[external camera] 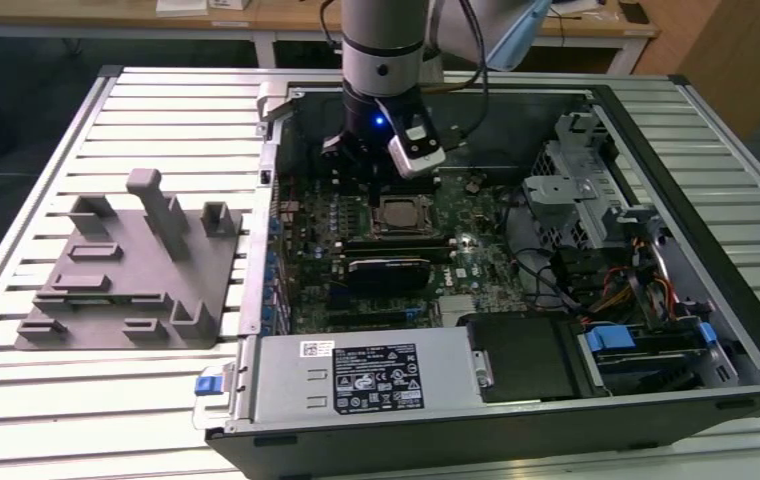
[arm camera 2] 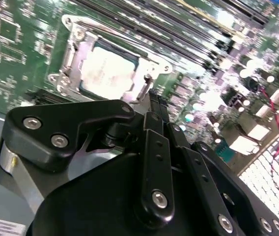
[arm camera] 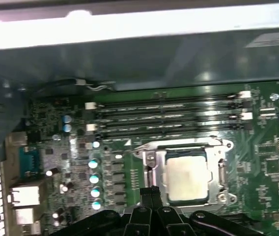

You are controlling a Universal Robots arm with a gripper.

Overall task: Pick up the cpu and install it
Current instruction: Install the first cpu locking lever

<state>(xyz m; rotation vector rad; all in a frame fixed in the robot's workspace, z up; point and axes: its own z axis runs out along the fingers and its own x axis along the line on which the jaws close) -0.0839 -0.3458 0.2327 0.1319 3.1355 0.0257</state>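
- cpu (arm camera: pixel 187 176): I see it seated flat in the socket (arm camera: pixel 149 160) on the board (arm camera 2: pixel 16 54), silvery top up, frame around it; also plain in the second wrist view (arm camera 2: pixel 107 73).
- pincer (arm camera: pixel 152 192): fingers pressed together, holding nothing, just above the board beside the socket's edge in both wrist views; in the exterior view it hangs (external camera: pixel 353 150) over the board behind the socket.
- Risk, my judgement: the shut tips sit close to the socket frame; a low sideways drift could knock the frame or scrape nearby parts.
- Risk, my judgement: I cannot tell whether the frame is latched; if loose, the chip could shift.
- case (external camera: pixel 700 300): open, holds board, drive cage, cables, power unit.
- block (external camera: pixel 127 270): grey, on the counter (external camera: pixel 33 180) beside the case, nothing on it.
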